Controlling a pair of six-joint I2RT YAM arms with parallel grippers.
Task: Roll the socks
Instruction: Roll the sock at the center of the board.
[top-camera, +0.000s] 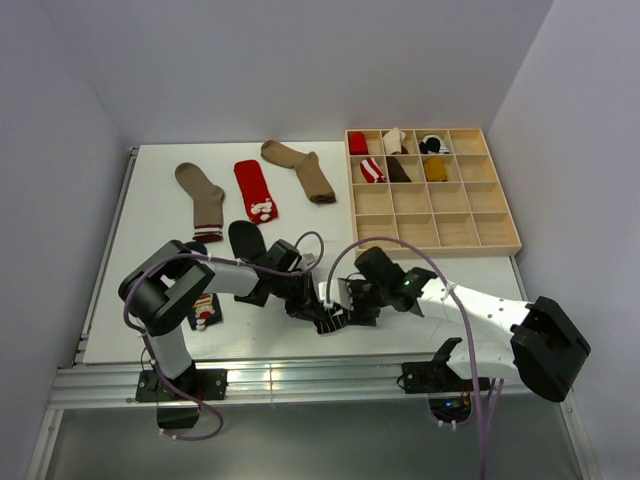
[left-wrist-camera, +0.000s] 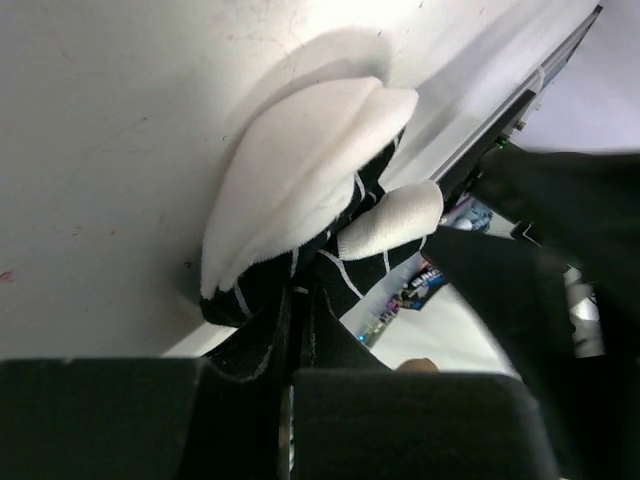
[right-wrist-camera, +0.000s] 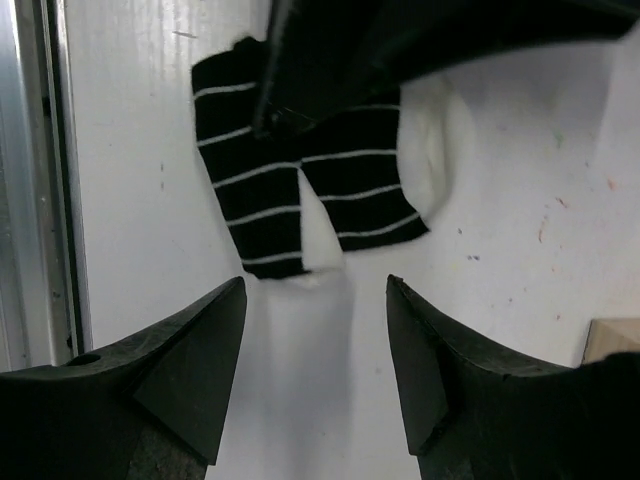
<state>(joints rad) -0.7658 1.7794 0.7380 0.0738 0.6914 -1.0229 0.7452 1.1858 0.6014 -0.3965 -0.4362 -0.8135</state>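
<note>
The black socks with thin white stripes (right-wrist-camera: 300, 185) lie on the white table near its front edge, two cuffs side by side. In the left wrist view their white toe (left-wrist-camera: 300, 180) bulges up, folded over the striped fabric. My left gripper (left-wrist-camera: 295, 325) is shut on the striped socks, pinching black fabric between its fingers; it also shows as a dark shape (right-wrist-camera: 400, 45) over them in the right wrist view. My right gripper (right-wrist-camera: 315, 290) stands open just short of the cuffs, nothing between its fingers. From above, both grippers (top-camera: 305, 300) (top-camera: 345, 305) meet over the striped socks (top-camera: 327, 322).
A plain black sock (top-camera: 245, 238) lies behind the left arm, and a patterned dark sock (top-camera: 205, 310) beside its base. Two tan socks (top-camera: 200, 195) (top-camera: 300, 170) and a red one (top-camera: 255, 190) lie at the back. A wooden compartment tray (top-camera: 460, 235) holds several rolled socks at the right.
</note>
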